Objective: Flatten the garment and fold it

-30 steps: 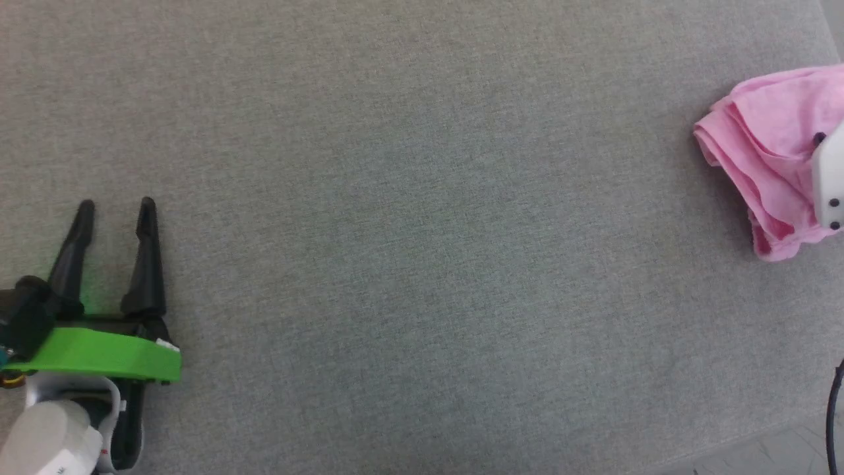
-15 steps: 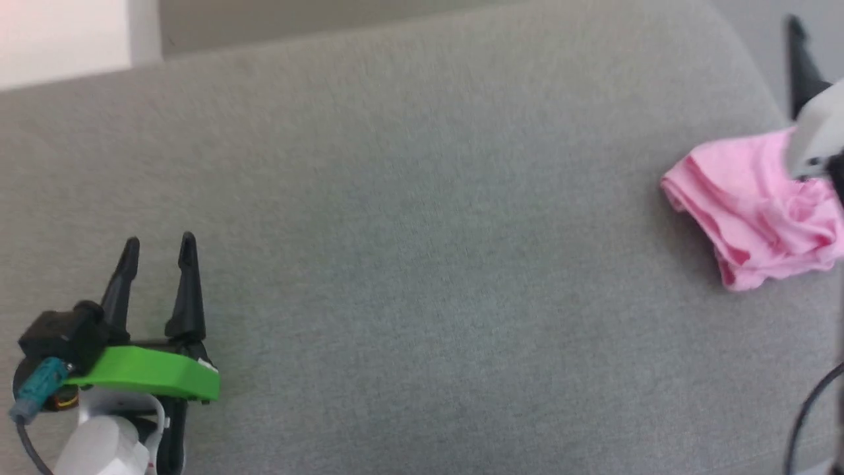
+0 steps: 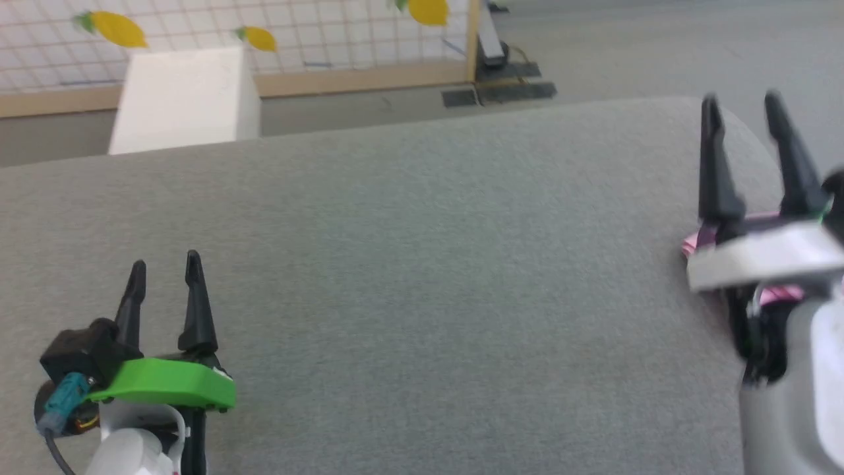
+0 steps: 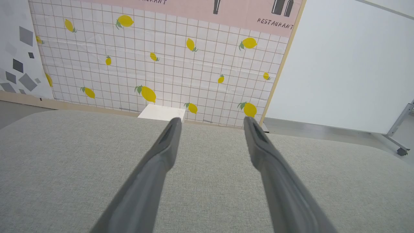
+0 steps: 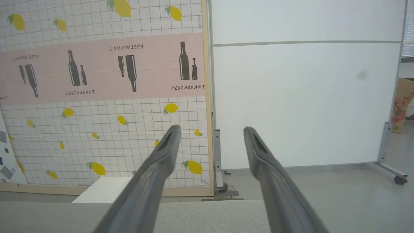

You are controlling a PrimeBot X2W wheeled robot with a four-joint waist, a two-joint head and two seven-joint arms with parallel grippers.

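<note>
Grey fabric-covered surface [image 3: 422,264], spanning the head view. Beyond its far edge stand a lemon-print tiled panel [image 4: 161,64], a plain white panel [image 5: 307,97] and a low white block [image 3: 184,99]. My left gripper [image 3: 165,259] is at lower left above the bare fabric, jaws spread wide and holding nothing. My right gripper [image 3: 742,97] is at the right edge, jaws equally wide and empty, fingers pointing past the surface's far edge. The garment [image 3: 690,245] is a pink bundle lying on the surface at the right edge, mostly hidden beneath my right wrist.
</note>
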